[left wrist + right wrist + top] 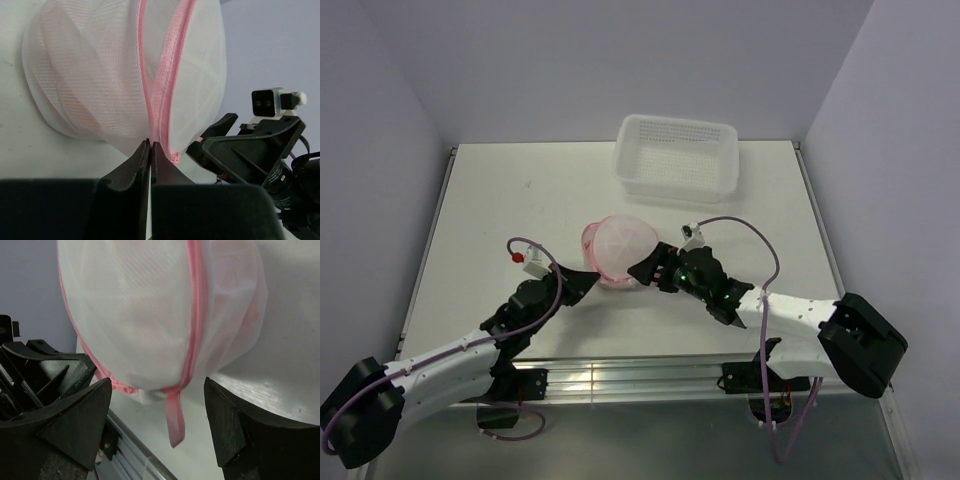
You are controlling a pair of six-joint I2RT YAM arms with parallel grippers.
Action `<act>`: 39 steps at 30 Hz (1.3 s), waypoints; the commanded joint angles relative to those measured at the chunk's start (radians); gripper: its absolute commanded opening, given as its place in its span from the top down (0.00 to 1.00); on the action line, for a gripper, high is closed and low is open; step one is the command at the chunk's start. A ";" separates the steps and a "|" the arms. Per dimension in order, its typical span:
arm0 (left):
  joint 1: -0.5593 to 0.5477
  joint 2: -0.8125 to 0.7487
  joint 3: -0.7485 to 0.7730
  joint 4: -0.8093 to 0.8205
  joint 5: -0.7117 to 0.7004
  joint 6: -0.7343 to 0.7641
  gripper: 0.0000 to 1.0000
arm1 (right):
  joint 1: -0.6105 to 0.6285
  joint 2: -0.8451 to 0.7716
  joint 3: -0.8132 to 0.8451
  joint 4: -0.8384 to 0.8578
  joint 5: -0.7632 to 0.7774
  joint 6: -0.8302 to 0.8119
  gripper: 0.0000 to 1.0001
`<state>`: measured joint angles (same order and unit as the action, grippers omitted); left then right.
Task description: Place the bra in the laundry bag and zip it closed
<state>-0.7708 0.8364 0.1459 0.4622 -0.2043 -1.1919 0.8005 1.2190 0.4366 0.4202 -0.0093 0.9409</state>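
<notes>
The laundry bag [618,248], a white mesh pouch with a pink zipper rim, stands on edge at the table's middle. Pale pink fabric, the bra [82,102], shows faintly through the mesh. My left gripper [597,281] is shut, its tips [150,143] pinching the bag's lower edge at the zipper rim [165,100]. My right gripper [642,272] is open; in the right wrist view [158,385] its fingers flank the bag's [150,310] lower end, where a pink pull tab [175,422] hangs free. The zipper still gapes in the left wrist view.
A white perforated plastic basket [677,155] stands at the back of the table. The table's near edge with a metal rail [640,375] lies on the near side of both grippers. The right gripper's fingers [220,130] show close beside the bag in the left wrist view.
</notes>
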 commanded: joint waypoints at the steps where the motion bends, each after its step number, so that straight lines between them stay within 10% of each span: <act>1: -0.018 0.027 0.004 0.081 -0.014 -0.011 0.94 | 0.011 -0.026 -0.029 0.077 0.006 0.081 0.19; 7: -0.045 0.067 -0.002 0.135 -0.021 -0.021 0.95 | 0.012 0.028 -0.021 0.136 -0.027 0.114 0.20; 17: -0.053 -0.025 -0.011 0.029 -0.063 0.005 0.91 | 0.012 0.137 0.047 0.244 -0.015 0.085 0.69; 27: -0.054 -0.171 0.167 -0.457 -0.130 0.193 0.48 | 0.019 0.128 0.028 0.279 0.031 0.024 0.81; 39: -0.191 0.094 0.552 -0.574 -0.139 0.549 0.73 | 0.037 0.112 0.024 0.261 0.037 -0.073 0.86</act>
<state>-0.9440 0.8352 0.6392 -0.1135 -0.3355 -0.8127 0.8291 1.3563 0.4431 0.6460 0.0032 0.9138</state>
